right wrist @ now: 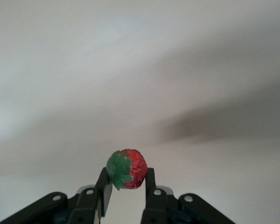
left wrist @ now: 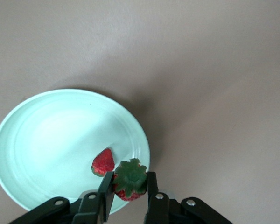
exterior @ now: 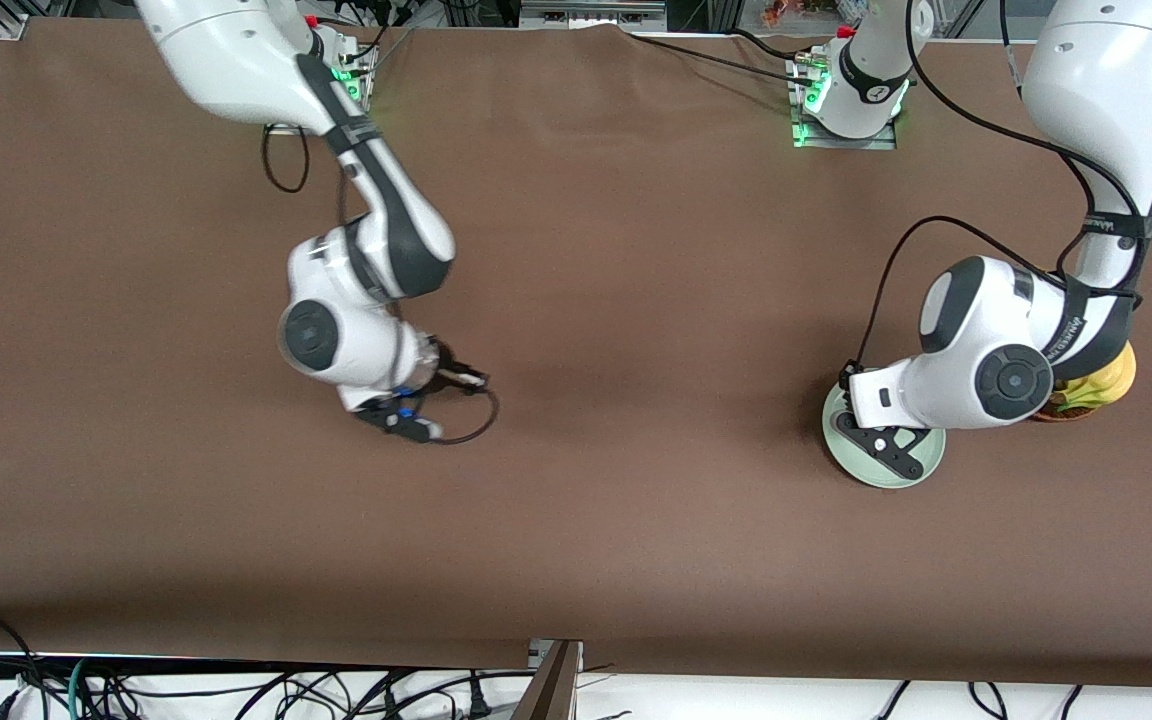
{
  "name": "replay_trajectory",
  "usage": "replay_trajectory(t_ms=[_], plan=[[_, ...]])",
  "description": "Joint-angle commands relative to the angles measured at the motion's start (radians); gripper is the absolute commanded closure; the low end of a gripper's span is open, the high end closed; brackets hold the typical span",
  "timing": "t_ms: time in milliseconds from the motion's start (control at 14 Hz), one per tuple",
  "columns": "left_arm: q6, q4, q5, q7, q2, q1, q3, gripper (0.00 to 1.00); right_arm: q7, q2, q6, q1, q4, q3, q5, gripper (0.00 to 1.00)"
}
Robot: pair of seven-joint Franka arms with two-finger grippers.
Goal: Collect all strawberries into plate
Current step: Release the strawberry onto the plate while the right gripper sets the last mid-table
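The plate [exterior: 926,470] lies on the brown table [exterior: 636,520] toward the left arm's end, nearer to the front camera than the basket of fruit [exterior: 1101,390] just beside it, which is mostly hidden under the left arm. In the left wrist view the plate [left wrist: 46,140] is pale green with a smooth raised rim, and one strawberry [left wrist: 103,162] lies in it near the rim.

The left gripper [left wrist: 129,189] hangs over the edge of the plate. Its two fingers [left wrist: 106,191] are clamped on a second strawberry [left wrist: 129,179], whose green leafy cap faces the wrist camera. In the front view this gripper [exterior: 881,445] shows as dark fingers over the plate.

The right gripper [exterior: 451,378] is up over bare table toward the right arm's end, well apart from the plate. In the right wrist view its fingers [right wrist: 104,184] are closed on a third strawberry [right wrist: 127,169], gripped at its sides with the green cap turned to one side. Below it only blurred tabletop shows.
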Motion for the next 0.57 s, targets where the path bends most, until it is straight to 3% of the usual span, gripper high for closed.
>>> replay_trajectory(t_ms=[0, 71, 143, 214, 500], plan=[[0.047, 0.040, 0.023, 0.121, 0.064, 0.014, -0.012, 0.73, 0.163, 0.104, 0.222, 0.134, 0.072, -0.008, 0.024, 0.87], [0.064, 0.038, 0.020, 0.146, 0.076, 0.017, -0.012, 0.63, 0.216, 0.137, 0.281, 0.170, 0.098, -0.008, 0.024, 0.87], [0.069, 0.040, 0.022, 0.146, 0.082, 0.023, -0.012, 0.39, 0.262, 0.171, 0.325, 0.202, 0.128, -0.008, 0.024, 0.87], [0.071, 0.040, 0.020, 0.149, 0.081, 0.025, -0.012, 0.00, 0.305, 0.200, 0.356, 0.227, 0.163, -0.008, 0.024, 0.87], [0.060, 0.040, 0.015, 0.142, 0.071, 0.030, -0.015, 0.00, 0.351, 0.271, 0.372, 0.296, 0.231, -0.008, 0.022, 0.82]])
